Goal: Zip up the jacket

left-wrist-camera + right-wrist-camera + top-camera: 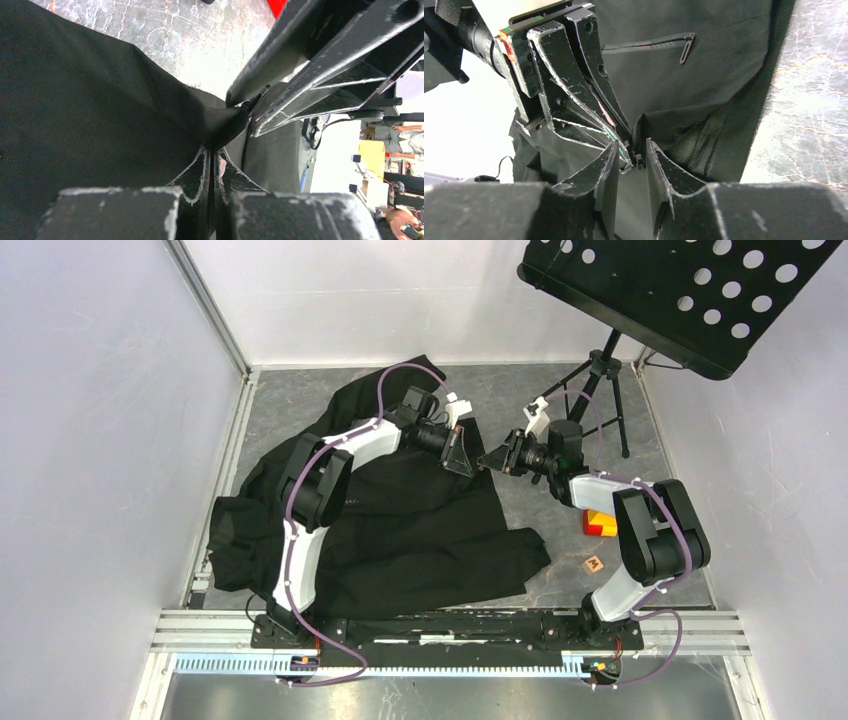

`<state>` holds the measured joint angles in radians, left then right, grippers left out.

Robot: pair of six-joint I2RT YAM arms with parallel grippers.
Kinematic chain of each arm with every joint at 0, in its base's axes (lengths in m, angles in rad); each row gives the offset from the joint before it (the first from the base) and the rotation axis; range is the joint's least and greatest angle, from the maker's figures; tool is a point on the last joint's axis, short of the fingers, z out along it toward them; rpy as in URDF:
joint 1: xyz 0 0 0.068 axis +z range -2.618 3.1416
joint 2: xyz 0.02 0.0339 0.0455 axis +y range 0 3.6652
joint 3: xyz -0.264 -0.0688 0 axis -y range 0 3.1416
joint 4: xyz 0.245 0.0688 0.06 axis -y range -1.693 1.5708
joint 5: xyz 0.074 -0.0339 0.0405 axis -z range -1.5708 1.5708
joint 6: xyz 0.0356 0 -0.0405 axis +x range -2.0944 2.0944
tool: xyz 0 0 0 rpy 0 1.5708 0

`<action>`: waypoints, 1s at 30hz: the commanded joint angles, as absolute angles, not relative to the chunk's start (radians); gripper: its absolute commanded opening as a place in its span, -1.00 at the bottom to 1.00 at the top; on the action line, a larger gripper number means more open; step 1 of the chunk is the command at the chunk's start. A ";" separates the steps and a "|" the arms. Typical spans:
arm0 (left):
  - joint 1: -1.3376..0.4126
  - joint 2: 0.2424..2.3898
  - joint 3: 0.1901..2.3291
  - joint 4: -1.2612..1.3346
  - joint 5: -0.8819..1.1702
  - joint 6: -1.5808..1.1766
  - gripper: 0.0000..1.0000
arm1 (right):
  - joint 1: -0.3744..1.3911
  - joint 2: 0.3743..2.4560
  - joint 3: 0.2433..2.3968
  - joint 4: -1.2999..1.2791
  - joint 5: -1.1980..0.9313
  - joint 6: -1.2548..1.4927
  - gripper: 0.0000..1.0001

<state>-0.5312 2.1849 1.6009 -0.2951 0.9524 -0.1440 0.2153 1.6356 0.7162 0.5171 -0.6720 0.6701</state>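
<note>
Cloth at the front edge of the jacket [400, 530], sprawled left of centre, is pinched in the left gripper [214, 150], while the right gripper [631, 148], facing it tip to tip, holds slightly parted fingers astride a small zipper piece [637, 161].

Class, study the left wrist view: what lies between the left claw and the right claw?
In the left wrist view, a pinched-up peak of the jacket fabric. The left claw grips its base; the right claw reaches its top.

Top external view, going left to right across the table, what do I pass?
jacket → left tool → right tool → red and yellow block
</note>
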 commanded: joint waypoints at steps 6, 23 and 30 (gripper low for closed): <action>-0.522 2.092 1.549 -0.214 0.894 -0.228 -0.95 | 0.213 1.560 0.753 0.419 -0.611 0.556 0.14; -0.522 2.126 1.545 -0.136 0.797 -0.543 -0.95 | 0.196 1.451 0.588 0.233 -0.437 0.427 0.16; -0.523 2.131 1.519 -0.160 0.758 -0.551 -0.95 | 0.196 1.483 0.547 0.283 -0.439 0.479 0.02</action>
<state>-0.5232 2.1487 1.5299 -0.1810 0.7853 -0.4908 0.1963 1.4605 0.5667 0.2230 -0.4473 0.4507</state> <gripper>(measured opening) 0.044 0.531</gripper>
